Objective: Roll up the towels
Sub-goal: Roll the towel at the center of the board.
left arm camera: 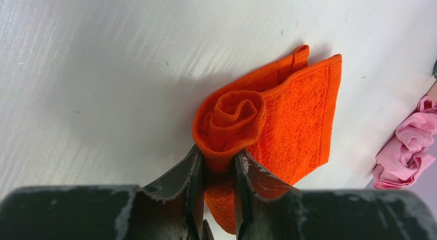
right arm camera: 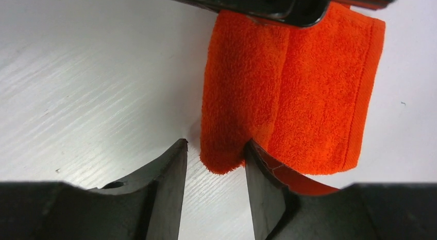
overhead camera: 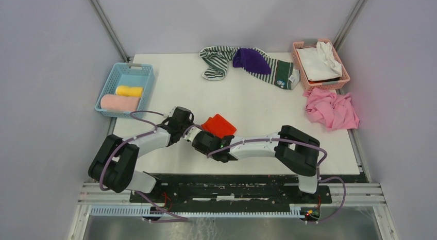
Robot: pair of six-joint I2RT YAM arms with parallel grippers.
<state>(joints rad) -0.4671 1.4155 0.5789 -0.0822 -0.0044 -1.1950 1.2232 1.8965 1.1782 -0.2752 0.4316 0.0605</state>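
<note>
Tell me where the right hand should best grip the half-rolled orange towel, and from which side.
Probably grip the orange towel at its roll's free end, opposite the left hand, coming in along the roll's length. There it is a thick tube; the flap beside it lies flat.

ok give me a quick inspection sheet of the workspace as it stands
surface: white table, a few small specks
job's things: orange towel partly rolled at centre; yellow roll and pink roll in the blue basket; purple towel lying on the striped towel at the far edge, crumpled pink towel at the right edge, all three unrolled
clutter: pink basket holding white cloths, far right
grippers: left gripper shut on one end of the orange towel's roll; right gripper open, jaws either side of the other end
cables: purple cables loop along both arms, clear of the towels
surroundings: grey walls, metal rail at the near edge
</note>
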